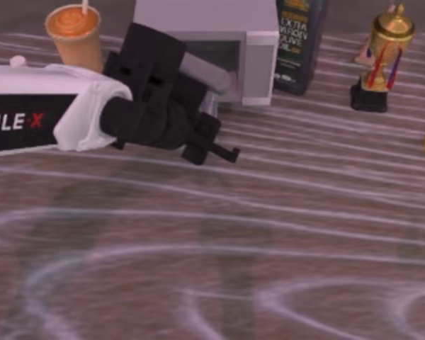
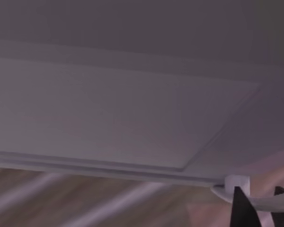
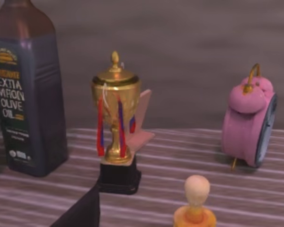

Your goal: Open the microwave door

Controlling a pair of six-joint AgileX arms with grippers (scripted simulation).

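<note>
Your microwave (image 1: pixel 223 39) sits at the far edge of the desk (image 1: pixel 269 248), left of centre, its top cut off by the frame. The door (image 1: pixel 202 71) stands ajar, swung out toward the left, though the left arm hides most of it. Your left gripper (image 1: pixel 214 145) hangs just in front of the door (you cannot tell how the jaws stand). The left wrist view is filled by a pale panel. The right gripper is out of the top view.
</note>
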